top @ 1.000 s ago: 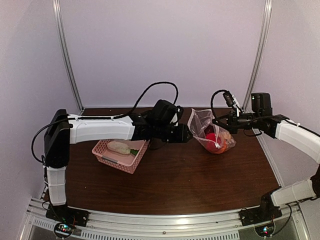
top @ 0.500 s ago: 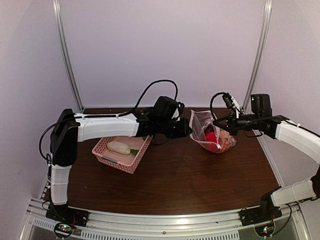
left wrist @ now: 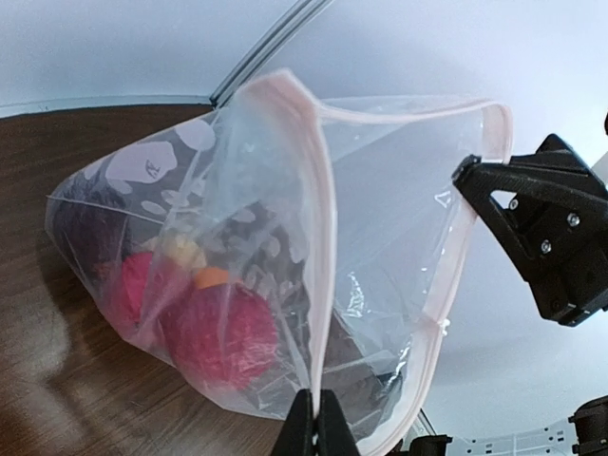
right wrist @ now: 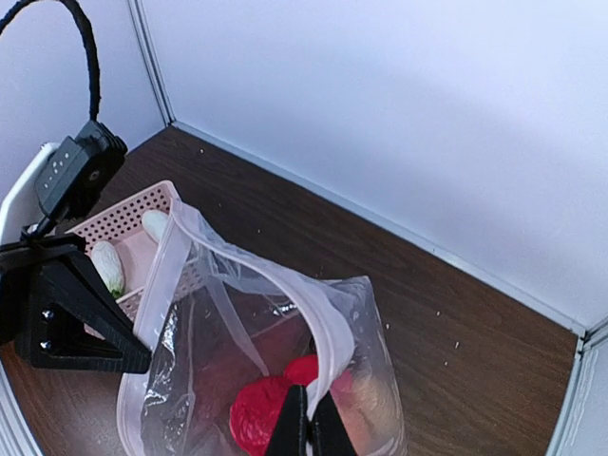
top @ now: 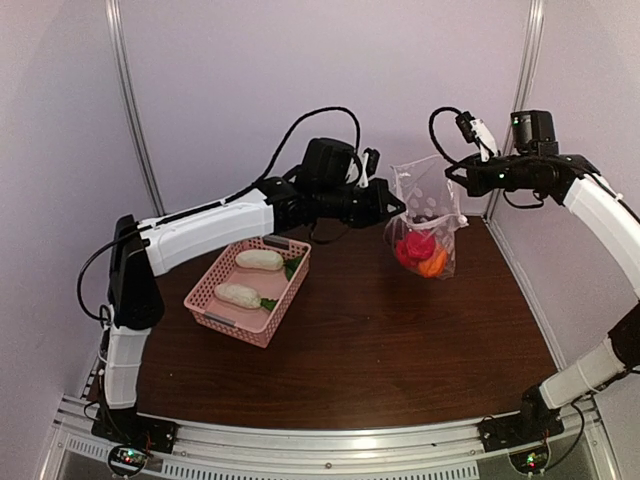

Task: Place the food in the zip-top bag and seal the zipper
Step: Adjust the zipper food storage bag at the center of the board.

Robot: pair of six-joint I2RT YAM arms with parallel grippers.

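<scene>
The clear zip-top bag (top: 425, 215) hangs in the air above the back right of the table, held by both arms. My left gripper (top: 397, 208) is shut on the left side of the bag's mouth (left wrist: 318, 313). My right gripper (top: 452, 180) is shut on the right side of the mouth (right wrist: 328, 366). The pale zipper strip (left wrist: 446, 285) runs round the open mouth. Red toys (top: 414, 247) and an orange one (top: 433, 264) lie in the bag's bottom; a dark purple one (left wrist: 85, 233) shows too. Two white radishes (top: 258, 259) (top: 240, 295) lie in the pink basket.
The pink lattice basket (top: 225, 315) stands on the left of the brown table (top: 380, 350). Two metal frame posts (top: 130, 110) (top: 520, 90) rise at the back corners. A black cable (top: 310, 140) loops above the left arm.
Both grippers have risen with the bag, lifting it off the table. The left arm has swung up and back, uncovering the second radish in the basket.
</scene>
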